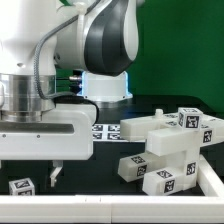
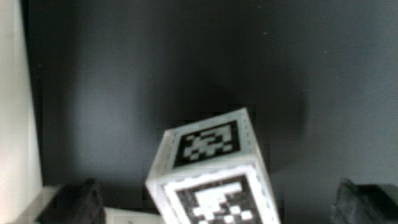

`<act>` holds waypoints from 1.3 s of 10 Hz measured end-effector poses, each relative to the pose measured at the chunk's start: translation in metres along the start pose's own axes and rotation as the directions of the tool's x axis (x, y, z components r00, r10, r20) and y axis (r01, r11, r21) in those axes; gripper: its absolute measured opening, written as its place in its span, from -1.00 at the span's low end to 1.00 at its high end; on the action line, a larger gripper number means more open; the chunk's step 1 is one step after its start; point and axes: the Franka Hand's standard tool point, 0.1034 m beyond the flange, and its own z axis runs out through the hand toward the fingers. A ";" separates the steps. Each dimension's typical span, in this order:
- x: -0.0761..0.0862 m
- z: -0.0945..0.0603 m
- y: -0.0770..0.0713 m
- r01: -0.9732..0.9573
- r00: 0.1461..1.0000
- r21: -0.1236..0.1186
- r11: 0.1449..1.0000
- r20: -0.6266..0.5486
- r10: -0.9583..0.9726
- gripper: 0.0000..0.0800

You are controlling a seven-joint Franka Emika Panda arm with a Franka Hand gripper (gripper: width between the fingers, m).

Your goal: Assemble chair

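the gripper [image 2: 217, 205] hangs low over the black table [image 1: 100, 185] with its jaws spread wide, and it holds nothing. in the wrist view a small tagged block [image 2: 214, 170] sits between the two dark fingertips [image 2: 71, 203], with a gap of bare table on either side, touching neither. i judge this straddle to be a lineup for a pick: the jaws are set wide so they clear the block's flat sides before closing on them. in the exterior view the same block [image 1: 22, 186] lies at the lower left, near one finger [image 1: 55, 174]. the other finger does not show there.

the block is chunky white plastic, hard-looking and square-edged, and appears tilted in the wrist view. two of its faces carry black-and-white square tags. it could be a short chair leg seen from one end, though its full length is not visible.

the rest of the chair parts [image 1: 168, 145] lie heaped well apart from it, toward the exterior view's right. they are thick white slabs and bars, matte and blocky, with tags on many faces, and some rest on others at angles. i cannot tell whether any are joined. between heap and arm lies the marker board [image 1: 106, 130], thin and flat. the table is matte black, which sets the white pieces off sharply.
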 end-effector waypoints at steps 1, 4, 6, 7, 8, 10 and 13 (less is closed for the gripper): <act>-0.002 0.001 0.000 -0.004 1.000 0.004 1.000 0.008 0.004 0.62; -0.025 0.011 0.000 -0.076 0.993 0.064 0.995 0.098 0.070 0.62; -0.025 0.011 0.000 -0.076 0.993 0.064 0.995 0.098 0.069 0.40; -0.025 0.011 0.000 -0.076 0.993 0.064 0.995 0.098 0.069 0.07; -0.026 0.011 0.001 -0.076 0.993 0.064 0.995 0.098 0.069 0.07; -0.026 0.011 0.001 -0.076 0.993 0.064 0.995 0.098 0.070 -0.81; -0.026 0.011 0.001 -0.076 0.993 0.064 0.995 0.098 0.070 -0.99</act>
